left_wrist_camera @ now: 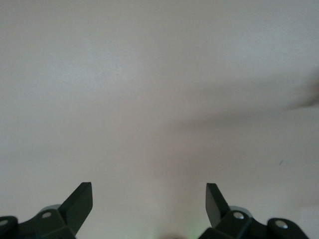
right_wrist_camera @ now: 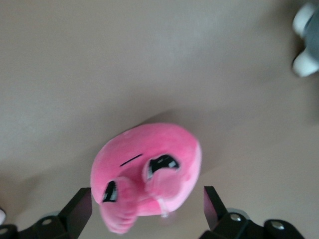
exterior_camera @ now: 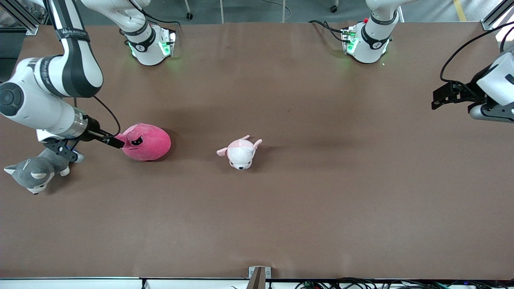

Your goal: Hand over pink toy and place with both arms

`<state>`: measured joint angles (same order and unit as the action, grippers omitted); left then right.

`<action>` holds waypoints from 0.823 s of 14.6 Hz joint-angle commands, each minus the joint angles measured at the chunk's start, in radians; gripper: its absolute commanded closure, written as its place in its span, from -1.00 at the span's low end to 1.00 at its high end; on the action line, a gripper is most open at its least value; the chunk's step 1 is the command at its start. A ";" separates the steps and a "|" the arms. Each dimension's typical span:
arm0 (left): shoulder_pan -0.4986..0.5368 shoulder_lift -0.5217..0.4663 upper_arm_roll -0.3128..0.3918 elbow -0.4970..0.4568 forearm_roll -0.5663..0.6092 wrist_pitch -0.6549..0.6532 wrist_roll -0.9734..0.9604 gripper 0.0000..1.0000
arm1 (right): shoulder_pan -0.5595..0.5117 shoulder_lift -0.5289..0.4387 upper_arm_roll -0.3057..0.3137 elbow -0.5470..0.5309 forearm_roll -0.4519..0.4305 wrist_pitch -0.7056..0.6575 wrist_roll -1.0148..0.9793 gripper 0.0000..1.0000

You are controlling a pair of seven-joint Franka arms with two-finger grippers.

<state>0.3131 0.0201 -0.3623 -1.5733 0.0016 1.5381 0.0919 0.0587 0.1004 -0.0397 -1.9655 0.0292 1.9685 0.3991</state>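
The pink toy (exterior_camera: 145, 141) lies on the brown table toward the right arm's end, its angry black eyes facing the right gripper. My right gripper (exterior_camera: 117, 142) is open and high above the toy. In the right wrist view the toy (right_wrist_camera: 149, 172) sits between the two spread fingertips without touching them. My left gripper (exterior_camera: 438, 97) is open and empty, up over the left arm's end of the table; the left wrist view shows only bare table between its fingertips (left_wrist_camera: 79, 201).
A small pale pink-and-white puppy plush (exterior_camera: 240, 152) lies near the table's middle. A grey-and-white husky plush (exterior_camera: 34, 171) lies under the right arm's wrist, nearer the front camera than the pink toy; its paw shows in the right wrist view (right_wrist_camera: 306, 42).
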 commanded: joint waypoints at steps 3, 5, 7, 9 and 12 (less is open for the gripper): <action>0.021 -0.022 -0.006 0.105 0.003 -0.056 0.000 -1.00 | -0.032 -0.005 0.014 0.192 -0.078 -0.134 -0.311 -1.00; 0.044 -0.025 -0.006 0.127 0.000 -0.058 0.005 -1.00 | -0.063 -0.002 0.014 0.236 -0.078 -0.157 -0.380 -1.00; 0.044 -0.016 -0.007 0.128 -0.002 -0.056 0.002 -1.00 | -0.094 0.016 0.014 0.293 -0.074 -0.196 -0.408 -1.00; 0.041 -0.017 -0.007 0.127 0.000 -0.056 0.000 -1.00 | -0.132 0.057 0.015 0.382 -0.064 -0.271 -0.416 -1.00; 0.044 -0.012 -0.007 0.125 0.008 -0.044 -0.001 -1.00 | -0.151 0.114 0.015 0.490 -0.067 -0.344 -0.442 -1.00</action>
<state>0.3513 0.0037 -0.3637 -1.4574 0.0015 1.4954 0.0925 -0.0698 0.1516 -0.0416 -1.5753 -0.0278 1.6752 -0.0239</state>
